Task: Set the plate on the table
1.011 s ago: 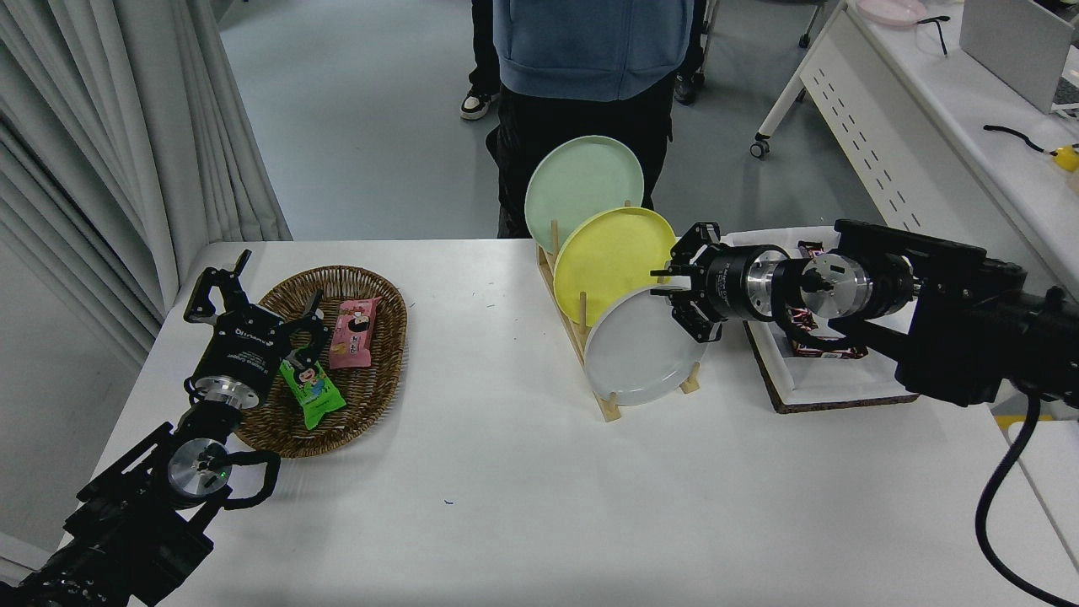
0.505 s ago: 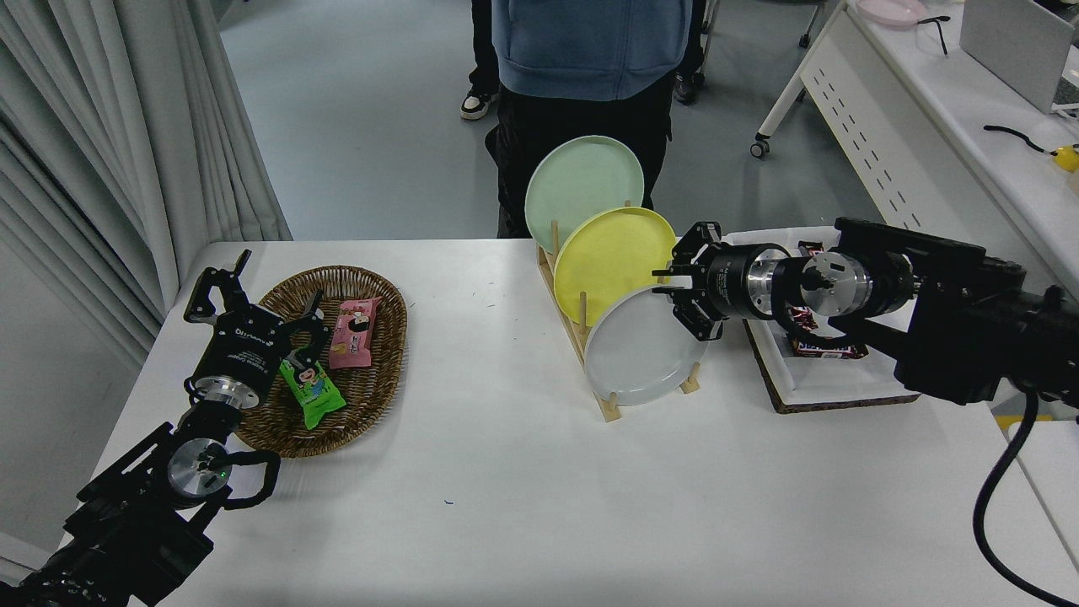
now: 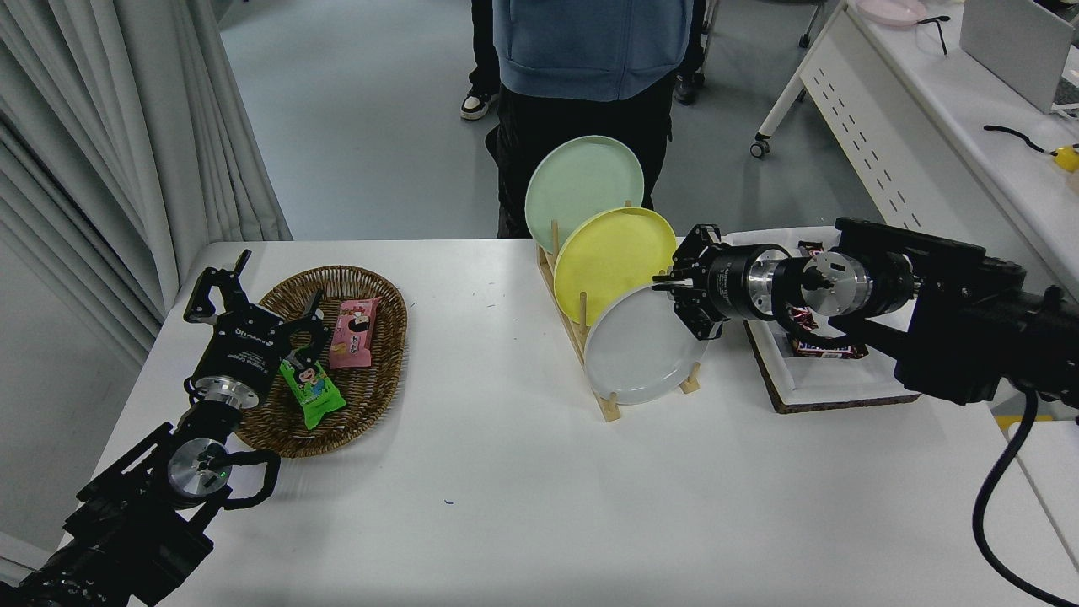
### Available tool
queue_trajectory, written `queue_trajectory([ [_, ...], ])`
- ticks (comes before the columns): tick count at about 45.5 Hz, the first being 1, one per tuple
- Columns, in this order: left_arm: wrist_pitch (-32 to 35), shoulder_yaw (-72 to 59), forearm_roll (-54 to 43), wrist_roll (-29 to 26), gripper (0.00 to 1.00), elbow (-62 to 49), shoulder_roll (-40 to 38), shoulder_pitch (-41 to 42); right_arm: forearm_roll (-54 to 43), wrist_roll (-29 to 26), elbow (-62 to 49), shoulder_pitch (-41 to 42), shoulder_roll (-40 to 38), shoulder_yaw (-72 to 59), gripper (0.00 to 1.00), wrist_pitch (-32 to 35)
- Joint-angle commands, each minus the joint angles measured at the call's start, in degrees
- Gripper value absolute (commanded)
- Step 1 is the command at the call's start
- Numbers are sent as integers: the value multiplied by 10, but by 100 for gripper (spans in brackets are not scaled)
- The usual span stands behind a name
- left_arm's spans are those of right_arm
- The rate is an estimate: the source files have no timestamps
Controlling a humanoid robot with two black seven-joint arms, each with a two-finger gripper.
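Plate first: we see the round light-grey plate (image 3: pixel 642 350) w/ shallow raised rim standing on edge in the front slot of the wooden peg rack (image 3: pixel 609 403), centre-right of the frame, on the large white table (image 3: pixel 539 506). Behind it in the same rack stand a yellow plate (image 3: pixel 611 257) and, further back, a pale green plate (image 3: pixel 582 187), each overlapping the next.

Our right gripper (image 3: pixel 672 291) comes in horizontally from the right edge; its fingers sit at the grey plate's upper right rim, one finger on each side of the rim by the look of it, but we can't tell whether they're clamped or just around it. Plate's bottom is in the rack, not on the tabletop.

Right of the rack, under the arm, a white tray (image 3: pixel 822 381) holds dark-wrapped snack bars.

Our left gripper (image 3: pixel 257 295) is parked lower left, fingers spread apart, holding nothing, over an oval wicker basket (image 3: pixel 379 379) w/ a green packet (image 3: pixel 310 389) and a pink packet (image 3: pixel 352 333).

A person in a blue top (image 3: pixel 590 42) stands at top centre.
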Motion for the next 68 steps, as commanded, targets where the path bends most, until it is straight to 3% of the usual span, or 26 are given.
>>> queue_trajectory([
  [1, 0, 0, 0, 0, 100, 0, 0, 0, 0, -6, 1, 1, -4, 1, 0, 3],
  [25, 0, 0, 0, 0, 100, 0, 0, 0, 5, -37, 13, 47, -33, 66, 0, 9],
  [34, 0, 0, 0, 0, 100, 0, 0, 0, 46, -43, 92, 87, -94, 90, 0, 9],
  [50, 0, 0, 0, 0, 100, 0, 0, 0, 156, -60, 181, 183, -145, 89, 0, -17],
  [68, 0, 0, 0, 0, 100, 0, 0, 0, 166, -98, 199, 181, -142, 132, 0, -68],
])
